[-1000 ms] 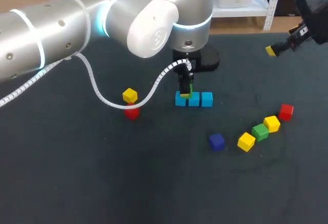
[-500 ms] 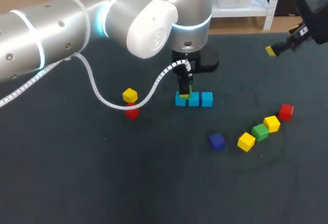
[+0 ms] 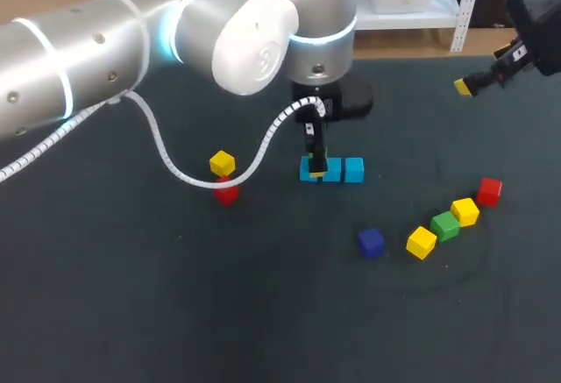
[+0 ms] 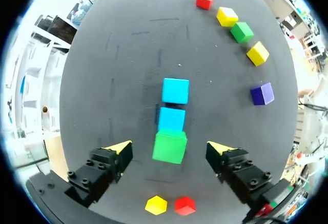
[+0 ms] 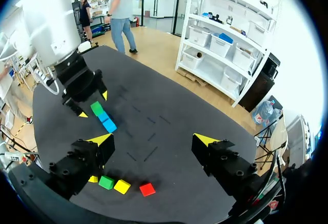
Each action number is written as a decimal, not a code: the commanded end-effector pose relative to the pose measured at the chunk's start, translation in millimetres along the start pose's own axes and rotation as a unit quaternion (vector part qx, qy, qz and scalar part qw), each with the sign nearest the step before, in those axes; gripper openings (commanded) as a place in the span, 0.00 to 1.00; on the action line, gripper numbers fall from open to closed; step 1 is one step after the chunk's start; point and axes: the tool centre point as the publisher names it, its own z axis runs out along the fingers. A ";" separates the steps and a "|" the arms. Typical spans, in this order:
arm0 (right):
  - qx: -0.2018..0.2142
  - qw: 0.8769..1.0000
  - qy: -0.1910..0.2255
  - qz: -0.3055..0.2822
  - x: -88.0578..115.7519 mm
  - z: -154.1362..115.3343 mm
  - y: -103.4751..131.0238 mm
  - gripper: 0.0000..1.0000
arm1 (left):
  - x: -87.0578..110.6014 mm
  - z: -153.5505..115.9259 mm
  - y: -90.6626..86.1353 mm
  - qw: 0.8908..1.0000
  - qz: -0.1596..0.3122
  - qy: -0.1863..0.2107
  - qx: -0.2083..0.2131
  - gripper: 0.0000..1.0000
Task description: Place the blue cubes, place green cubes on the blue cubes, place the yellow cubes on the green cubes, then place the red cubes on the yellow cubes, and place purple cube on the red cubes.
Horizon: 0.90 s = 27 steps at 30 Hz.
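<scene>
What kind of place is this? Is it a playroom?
Probably a robot lab, not a playroom: a big silver robot arm hangs over a dark table, its open yellow-tipped gripper around a small green cube beside light blue cubes.

The head camera is looking down from above and behind onto the dark counter (image 3: pixel 175 313), taking in nearly all of it from well back. The left wrist camera is pointing straight down, hanging close over the blue cubes (image 4: pixel 175 90) and the green cube (image 4: pixel 170 146), with the left fingers (image 4: pixel 119 149) framing them. The right wrist camera is sitting well apart, near the counter's far right corner, facing across it past the right fingers (image 5: pixel 101 140) toward the left arm (image 5: pixel 51 19). All three are sharing the blue cubes and the loose row of cubes (image 3: pixel 445 225).
</scene>
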 end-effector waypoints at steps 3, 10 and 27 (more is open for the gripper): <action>0.002 1.000 0.000 0.000 0.2 -0.9 0.7 1.00 | 17.2 -25.1 8.4 0.999 -0.034 -0.031 -0.008 1.00; 0.002 1.000 0.000 0.000 0.2 -0.9 0.7 1.00 | 43.5 -56.7 9.3 0.994 -0.076 -0.082 -0.020 1.00; 0.002 1.000 0.000 0.000 0.2 -0.9 0.7 1.00 | 135.1 -98.6 17.5 0.947 -0.246 -0.191 -0.073 1.00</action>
